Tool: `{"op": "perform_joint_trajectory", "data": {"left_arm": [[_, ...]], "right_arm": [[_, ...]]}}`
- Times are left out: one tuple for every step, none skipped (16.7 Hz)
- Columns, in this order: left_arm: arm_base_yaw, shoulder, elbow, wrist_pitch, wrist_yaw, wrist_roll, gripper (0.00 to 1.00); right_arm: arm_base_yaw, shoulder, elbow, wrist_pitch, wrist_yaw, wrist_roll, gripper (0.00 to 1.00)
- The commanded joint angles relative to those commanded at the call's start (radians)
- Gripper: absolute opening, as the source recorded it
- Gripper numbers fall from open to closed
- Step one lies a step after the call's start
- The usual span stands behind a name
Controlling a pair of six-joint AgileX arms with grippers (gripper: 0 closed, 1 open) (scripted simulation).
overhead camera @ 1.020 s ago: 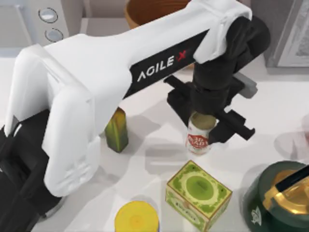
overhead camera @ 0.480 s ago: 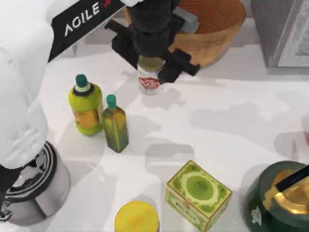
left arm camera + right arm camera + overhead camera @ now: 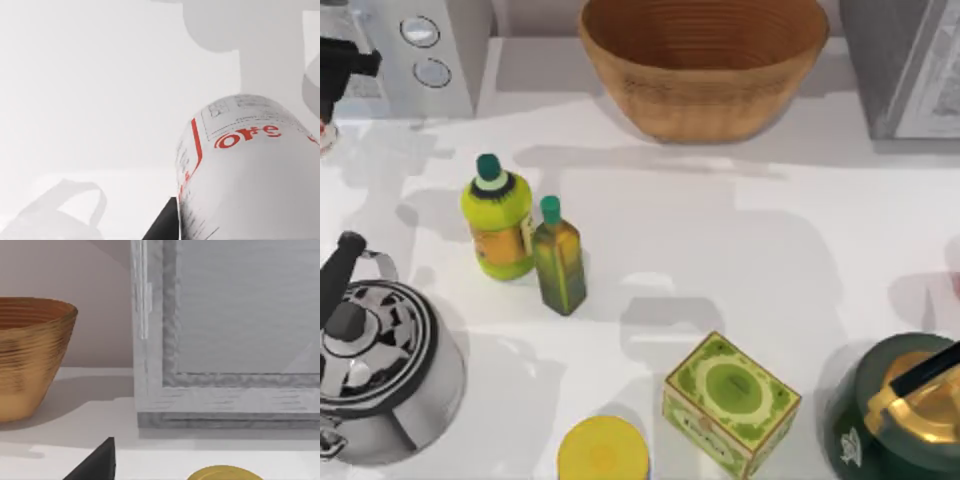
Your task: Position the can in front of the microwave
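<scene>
Fingers (image 3: 162, 227) of left gripper (image 3: 342, 62) against the can (image 3: 250, 170), before the microwave (image 3: 425, 50).

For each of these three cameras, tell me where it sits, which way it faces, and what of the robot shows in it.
Top view: above the table, looking down at the wooden bowl, the microwave and two bottles; the left tool pokes in dark at the left edge.
Left wrist view: on the left arm, facing the can up close, with a dark finger beside it.
Right wrist view: on the right arm, facing the darker grey appliance; a dark finger shows.
Shared: top and right wrist views both show the bowl and that appliance.
</scene>
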Motion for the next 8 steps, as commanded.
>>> {"op": "perform_joint_trajectory", "data": {"left_arm": [[0.054,0.005,-0.037,0.003,0.023,0.020,0.00],[0.099,0.011,-0.071,0.005,0.045,0.038,0.00],[0.132,0.019,-0.100,0.006,0.065,0.052,0.00],[0.156,0.026,-0.121,0.006,0.081,0.062,0.00],[0.168,0.030,-0.133,0.006,0.090,0.067,0.00],[0.171,0.032,-0.136,0.006,0.092,0.068,0.00],[0.171,0.032,-0.136,0.006,0.092,0.068,0.00],[0.171,0.032,-0.136,0.006,0.092,0.068,0.00]], "right_arm": [[0.000,0.000,0.000,0.000,0.000,0.000,1.00],[0.000,0.000,0.000,0.000,0.000,0.000,1.00],[0.000,0.000,0.000,0.000,0.000,0.000,1.00],[0.000,0.000,0.000,0.000,0.000,0.000,1.00],[0.000,0.000,0.000,0.000,0.000,0.000,1.00],[0.000,0.000,0.000,0.000,0.000,0.000,1.00],[0.000,0.000,0.000,0.000,0.000,0.000,1.00],[0.000,0.000,0.000,0.000,0.000,0.000,1.00]]}}
